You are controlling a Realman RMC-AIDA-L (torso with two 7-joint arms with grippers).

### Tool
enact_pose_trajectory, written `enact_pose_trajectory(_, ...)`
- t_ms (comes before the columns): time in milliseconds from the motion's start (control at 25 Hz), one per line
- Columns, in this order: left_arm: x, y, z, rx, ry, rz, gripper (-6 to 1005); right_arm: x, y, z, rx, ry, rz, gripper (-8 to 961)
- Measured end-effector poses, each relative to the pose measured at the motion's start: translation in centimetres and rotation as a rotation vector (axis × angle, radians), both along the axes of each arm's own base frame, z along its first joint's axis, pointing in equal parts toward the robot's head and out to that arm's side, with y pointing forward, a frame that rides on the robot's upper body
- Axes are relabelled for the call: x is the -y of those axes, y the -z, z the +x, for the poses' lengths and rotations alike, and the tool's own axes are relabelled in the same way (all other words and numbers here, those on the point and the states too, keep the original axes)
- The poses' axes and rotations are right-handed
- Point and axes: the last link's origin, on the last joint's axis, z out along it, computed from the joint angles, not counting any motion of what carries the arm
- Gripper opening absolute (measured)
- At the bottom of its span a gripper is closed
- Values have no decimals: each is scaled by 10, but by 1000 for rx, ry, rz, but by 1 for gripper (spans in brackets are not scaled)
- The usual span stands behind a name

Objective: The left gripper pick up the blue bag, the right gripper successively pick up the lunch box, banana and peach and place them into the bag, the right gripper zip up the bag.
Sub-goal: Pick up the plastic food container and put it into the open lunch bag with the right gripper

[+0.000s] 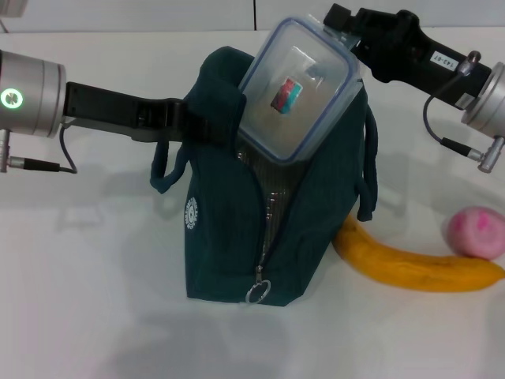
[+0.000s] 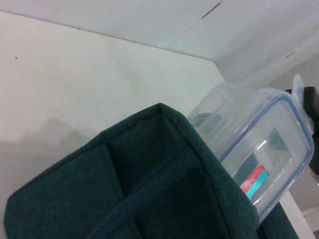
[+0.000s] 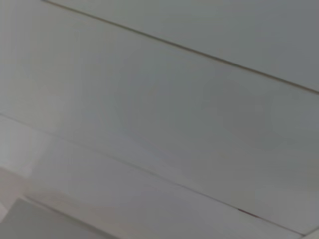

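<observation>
The blue bag (image 1: 229,237) stands upright mid-table with its top open and silver lining showing. My left gripper (image 1: 203,120) reaches in from the left and is shut on the bag's upper left rim. The lunch box (image 1: 296,87), clear with a blue-rimmed lid, hangs tilted with its lower end inside the opening. My right gripper (image 1: 345,35) is shut on its upper corner. Right of the bag, the banana (image 1: 410,270) and the pink peach (image 1: 476,232) lie on the table. The left wrist view shows the bag's rim (image 2: 149,174) and the lunch box (image 2: 259,149) close behind it.
The ring zipper pull (image 1: 257,292) hangs low on the bag's front seam. One loop handle (image 1: 368,166) droops on the bag's right side, over the banana's end. The white table (image 1: 95,300) stretches to the left and front. The right wrist view holds only pale wall.
</observation>
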Motion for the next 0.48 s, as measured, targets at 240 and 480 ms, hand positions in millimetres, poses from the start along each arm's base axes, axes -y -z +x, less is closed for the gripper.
enact_pose_trajectory(240,-1,1,0,2,3,2,42,-1,3,-5,35,-38,1,166)
enact_pose_trajectory(480,0,1,-3,2,0,8,42,-2,3,-10,32,-53,2,182)
